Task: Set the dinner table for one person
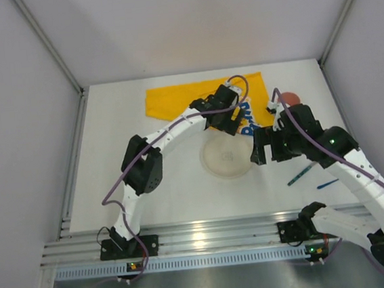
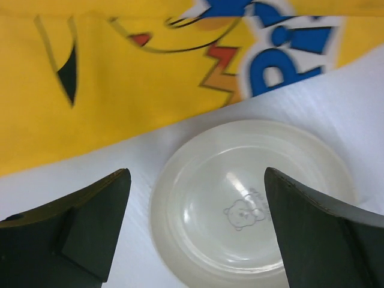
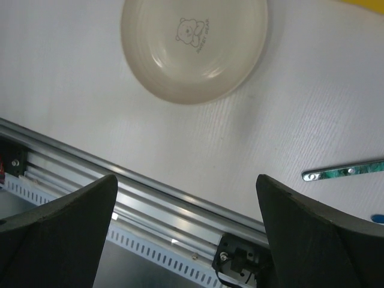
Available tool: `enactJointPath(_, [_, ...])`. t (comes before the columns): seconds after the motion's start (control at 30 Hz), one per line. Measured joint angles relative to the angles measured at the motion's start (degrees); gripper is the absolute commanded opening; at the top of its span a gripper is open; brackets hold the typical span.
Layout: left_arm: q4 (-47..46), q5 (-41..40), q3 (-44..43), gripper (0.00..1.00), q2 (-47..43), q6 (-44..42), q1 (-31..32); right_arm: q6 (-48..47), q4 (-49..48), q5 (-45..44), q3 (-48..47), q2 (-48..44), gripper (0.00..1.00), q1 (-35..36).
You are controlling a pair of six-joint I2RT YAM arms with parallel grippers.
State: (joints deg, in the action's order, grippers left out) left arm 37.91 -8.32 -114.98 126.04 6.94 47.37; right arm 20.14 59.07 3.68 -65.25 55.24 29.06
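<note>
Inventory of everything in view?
table: 1, white, under everything
cloth: 1, yellow with cartoon print, far centre
plate: 1, pale translucent with bear print, centre, just on the near side of the cloth
teal utensil: 1, right of the plate
blue utensil: 1, right of the teal one
red thing: 1, far right beside the cloth, partly hidden, type unclear
rail: 1, silver, near edge
left gripper: 1, black, open, above the plate and cloth edge
right gripper: 1, black, open, above the table right of the plate
</note>
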Motion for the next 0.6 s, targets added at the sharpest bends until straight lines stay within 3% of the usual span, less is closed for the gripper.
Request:
enactJointPath(0.17, [0.9,-4.0,8.8,0.98,-6.2,5.5,-5.0,0.9,-0.3,2.2,2.1,-0.7,1.00,0.0])
enactJointPath(0.37, [0.2,-6.0,13.4,0.98,-17.3,11.8,-10.0,2.0,-1.0,4.5,4.2,-1.1,1.00,0.0])
enactJointPath(0.5, [0.5,-9.0,12.5,0.98,-18.7,15.3,-13.6,2.4,-1.4,5.1,4.8,-2.8,1.00,0.0])
enactJointPath(0.6, [2.3,-13.6,6.4,0.98,-13.2,17.3,-15.8,2.4,-2.3,5.5,5.6,-3.9,1.00,0.0])
